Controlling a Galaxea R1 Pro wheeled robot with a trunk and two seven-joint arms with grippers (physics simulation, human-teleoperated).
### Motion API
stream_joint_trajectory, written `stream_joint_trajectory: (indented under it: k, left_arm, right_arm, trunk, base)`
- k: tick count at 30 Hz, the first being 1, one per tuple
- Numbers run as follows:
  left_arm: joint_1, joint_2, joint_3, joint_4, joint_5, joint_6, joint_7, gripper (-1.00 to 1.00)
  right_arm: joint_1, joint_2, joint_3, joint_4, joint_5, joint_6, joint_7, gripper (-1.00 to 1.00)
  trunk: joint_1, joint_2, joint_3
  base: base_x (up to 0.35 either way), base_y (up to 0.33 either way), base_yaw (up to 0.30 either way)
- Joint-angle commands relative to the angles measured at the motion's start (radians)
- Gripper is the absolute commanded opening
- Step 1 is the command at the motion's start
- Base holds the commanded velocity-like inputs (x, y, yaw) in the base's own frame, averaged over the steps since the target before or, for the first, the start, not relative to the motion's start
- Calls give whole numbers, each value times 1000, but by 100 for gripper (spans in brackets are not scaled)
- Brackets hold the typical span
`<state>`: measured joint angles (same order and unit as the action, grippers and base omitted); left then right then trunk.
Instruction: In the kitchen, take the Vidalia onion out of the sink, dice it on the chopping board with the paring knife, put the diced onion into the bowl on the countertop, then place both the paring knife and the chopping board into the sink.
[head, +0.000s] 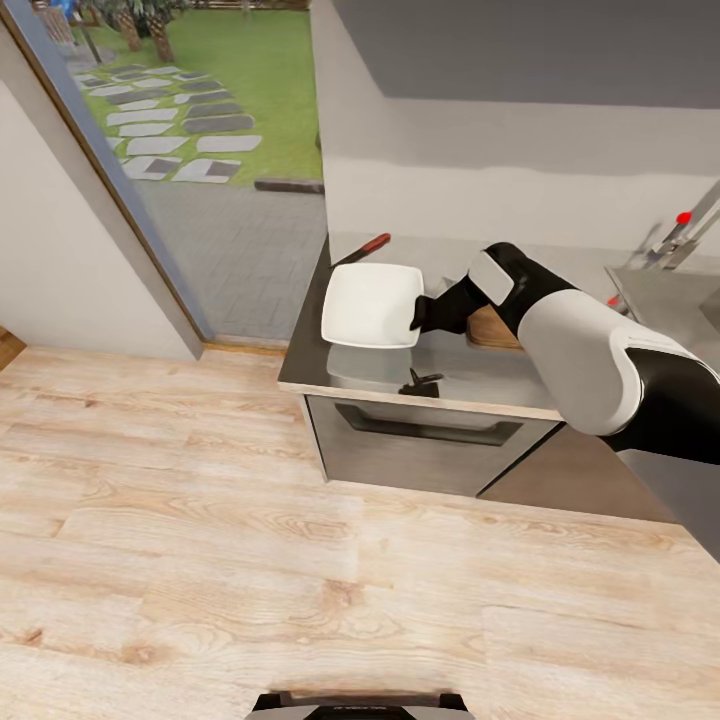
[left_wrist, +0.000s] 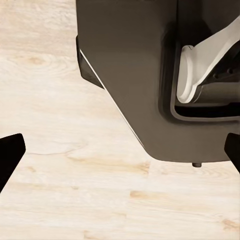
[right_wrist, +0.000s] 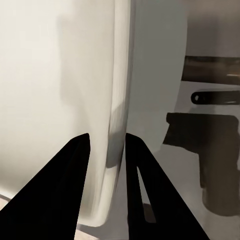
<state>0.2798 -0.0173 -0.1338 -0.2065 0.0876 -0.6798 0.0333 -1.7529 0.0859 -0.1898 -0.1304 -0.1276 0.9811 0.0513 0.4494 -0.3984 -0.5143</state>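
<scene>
Wood floor (head: 250, 560), steel countertop (head: 380, 370), right hand (head: 418, 318) gripping bowl (head: 368, 305)

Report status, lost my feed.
Right tool closed on bowl rim. Left tool open, over floor. Knife behind bowl, chopping board under arm.

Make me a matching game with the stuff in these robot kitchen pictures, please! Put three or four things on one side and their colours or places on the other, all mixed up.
Things:
1. bowl
2. knife handle
3. chopping board
4. right gripper

Colours or places:
A. red, lying behind the bowl on the countertop
B. white and square
C. fingers on either side of the bowl's rim
D. wooden brown, partly hidden behind the robot's arm

Right pairs: 1-B, 2-A, 3-D, 4-C
</scene>
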Motion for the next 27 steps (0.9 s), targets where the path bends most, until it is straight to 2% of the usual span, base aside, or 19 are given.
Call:
stream_joint_trajectory:
  k: [1, 27]
  left_arm:
    - [0, 0, -8, -2, 9, -1, 3, 100]
    - [1, 0, -9, -1, 9, -1, 3, 100]
  right_arm:
    - [0, 1, -2, -1, -9, 4, -1, -100]
    - [0, 2, -2, 2, -9, 4, -1, -100]
  trunk:
    - [1, -2, -1]
    - [1, -2, -1]
  base:
    - [0, 0, 0]
    - [0, 0, 0]
